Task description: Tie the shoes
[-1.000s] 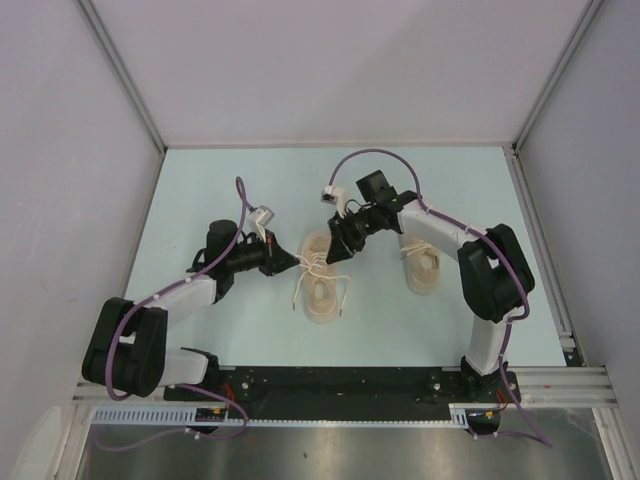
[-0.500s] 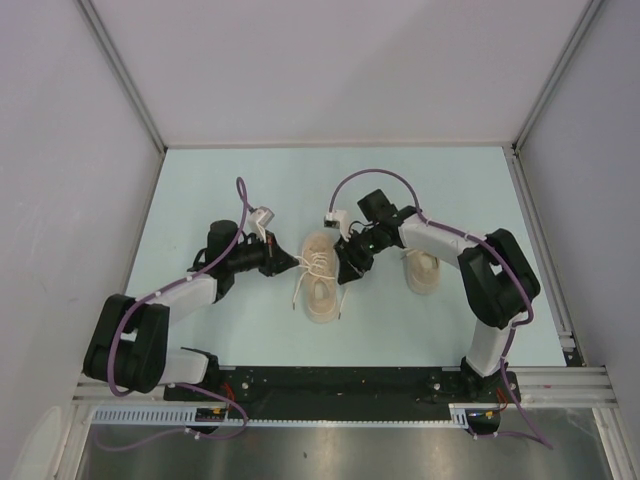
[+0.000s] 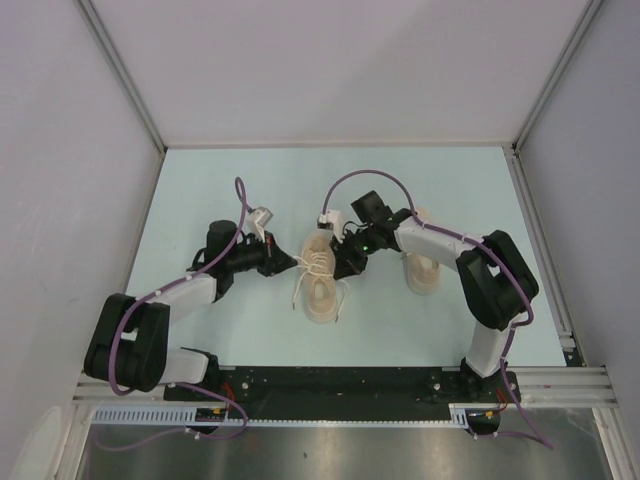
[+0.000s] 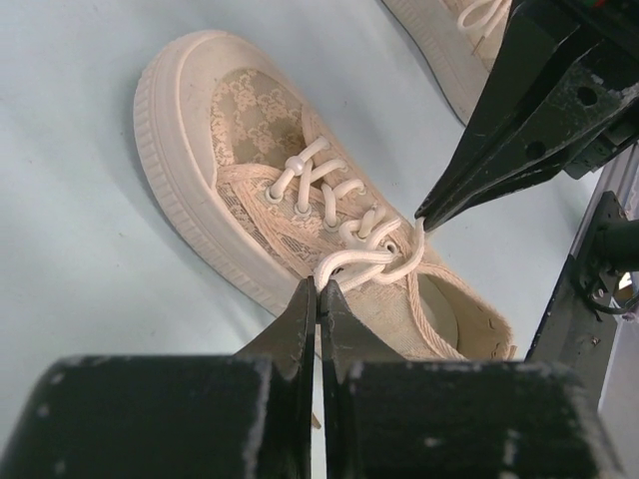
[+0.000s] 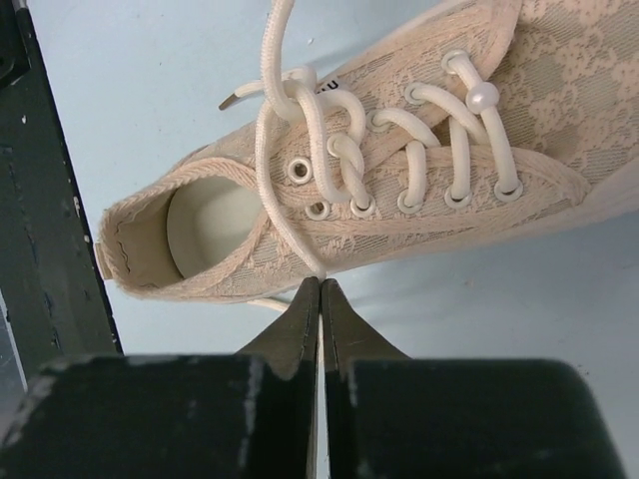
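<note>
One beige shoe [image 3: 322, 295] lies mid-table, toe pointing away, its off-white laces [image 4: 354, 261] crossed over the tongue. My left gripper [image 3: 291, 262] is at the shoe's left side, shut on a lace loop [image 4: 329, 267] at its tips [image 4: 319, 283]. From the right, my right gripper [image 3: 343, 268] is shut on the other lace strand [image 5: 285, 200], pinched at the tips [image 5: 320, 282]. Its black fingers [image 4: 499, 150] show in the left wrist view, their tip touching the lace. The second shoe [image 3: 422, 265] lies to the right, partly under the right arm.
Grey walls enclose the pale blue table [image 3: 200, 190] on three sides. A black rail [image 3: 340, 385] with the arm bases runs along the near edge. The second shoe's sole [image 4: 439, 40] lies close behind the right gripper.
My right gripper has moved down over the middle shoe and shut on a lace strand. The left gripper has stayed shut on its lace.
</note>
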You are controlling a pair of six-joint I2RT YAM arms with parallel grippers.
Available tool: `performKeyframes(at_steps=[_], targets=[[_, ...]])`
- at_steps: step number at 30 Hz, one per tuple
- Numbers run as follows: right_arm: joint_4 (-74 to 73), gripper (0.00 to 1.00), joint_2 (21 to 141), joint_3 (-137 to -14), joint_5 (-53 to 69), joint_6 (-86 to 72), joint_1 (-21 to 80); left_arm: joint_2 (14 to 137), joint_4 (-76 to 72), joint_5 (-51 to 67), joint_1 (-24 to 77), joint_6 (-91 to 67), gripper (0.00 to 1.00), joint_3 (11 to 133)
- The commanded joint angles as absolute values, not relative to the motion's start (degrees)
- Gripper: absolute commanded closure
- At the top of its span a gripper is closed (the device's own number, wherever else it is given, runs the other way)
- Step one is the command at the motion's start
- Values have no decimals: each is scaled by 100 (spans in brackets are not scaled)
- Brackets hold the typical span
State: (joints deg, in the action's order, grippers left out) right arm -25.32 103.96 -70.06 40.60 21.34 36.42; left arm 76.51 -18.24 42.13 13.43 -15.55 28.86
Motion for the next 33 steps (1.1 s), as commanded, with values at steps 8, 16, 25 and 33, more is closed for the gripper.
performKeyframes(at_steps=[8, 16, 25, 33], targets=[[-1478, 100, 9818, -6593, 4122, -182, 3357, 7690, -1775, 4105, 1213, -1890, 100, 2883], [-774, 100, 9642, -6047, 4254, -1081, 3445, 7603, -1802, 4184, 1213, -1916, 99, 2707], [-721, 100, 9571, -6021, 4245, -1011, 3472, 7094, -1564, 4727, 1012, -1100, 59, 2778], [-694, 100, 9518, -6021, 4298, -765, 3472, 6371, 139, 5502, 975, 2071, 62, 3759]])
